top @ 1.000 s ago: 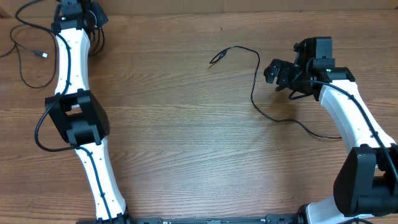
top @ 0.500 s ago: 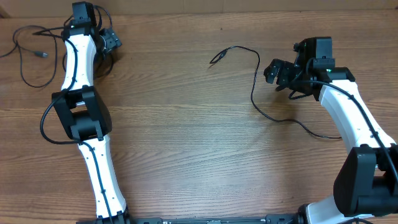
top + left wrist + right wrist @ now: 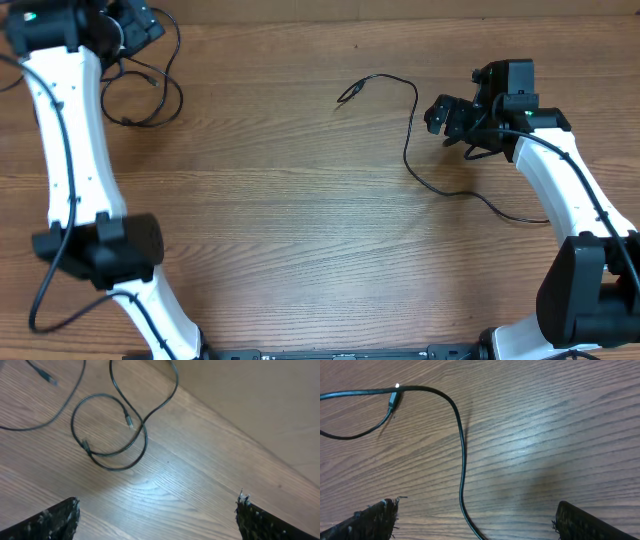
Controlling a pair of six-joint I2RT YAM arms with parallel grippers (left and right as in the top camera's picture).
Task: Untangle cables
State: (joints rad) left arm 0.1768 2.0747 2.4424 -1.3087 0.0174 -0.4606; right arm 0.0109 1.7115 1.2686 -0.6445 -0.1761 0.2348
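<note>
Left gripper (image 3: 157, 520): fingers spread wide, holding nothing, above looped cables (image 3: 142, 424).
Right gripper (image 3: 477, 522): fingers apart, hovering over one cable (image 3: 462, 445).

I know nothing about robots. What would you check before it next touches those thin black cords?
1. Left jaws open, holding nothing: ok.
2. Right jaws open, holding nothing: ok.
3. Long thin black cord below the right jaws lies apart from the others: ok.
4. Thin black looped cords below the left jaws separated: not ok, the loops cross.
5. Whether those crossings are knotted or only overlapping: cannot tell.
</note>
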